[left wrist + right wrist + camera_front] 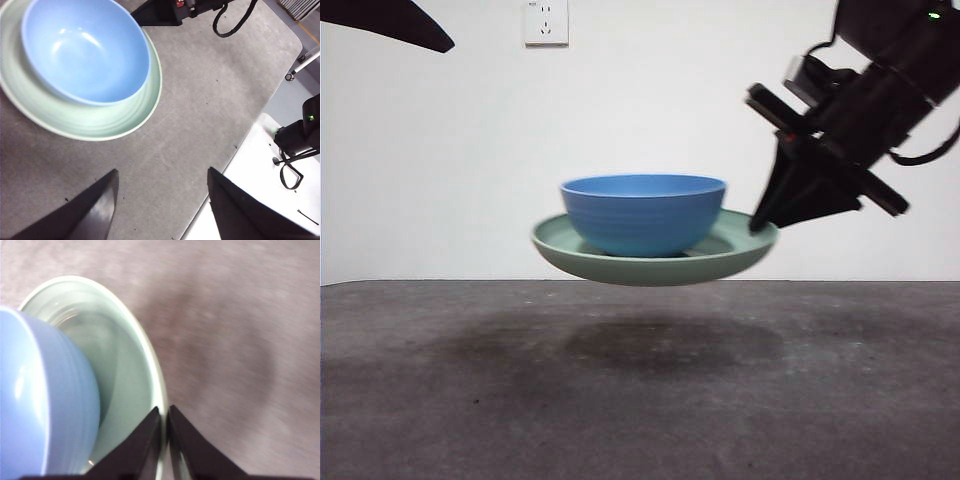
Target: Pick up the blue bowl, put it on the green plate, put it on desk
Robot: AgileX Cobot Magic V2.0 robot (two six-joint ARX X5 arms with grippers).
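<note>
While the green plate (650, 262) hangs in the air above the desk (640, 400), casting a shadow on it, the blue bowl (643, 213) sits inside the plate. The right gripper (762, 222) is clenched on the plate's rim at the side, jaws nearly together. The left gripper (162, 200) hovers apart from the plate, jaws spread, holding nothing.

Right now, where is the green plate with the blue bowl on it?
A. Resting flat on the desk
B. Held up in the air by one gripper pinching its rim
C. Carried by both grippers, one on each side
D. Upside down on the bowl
B. The green plate hangs above the desk, its shadow below, with the right gripper shut on its rim; the blue bowl sits in it.
</note>
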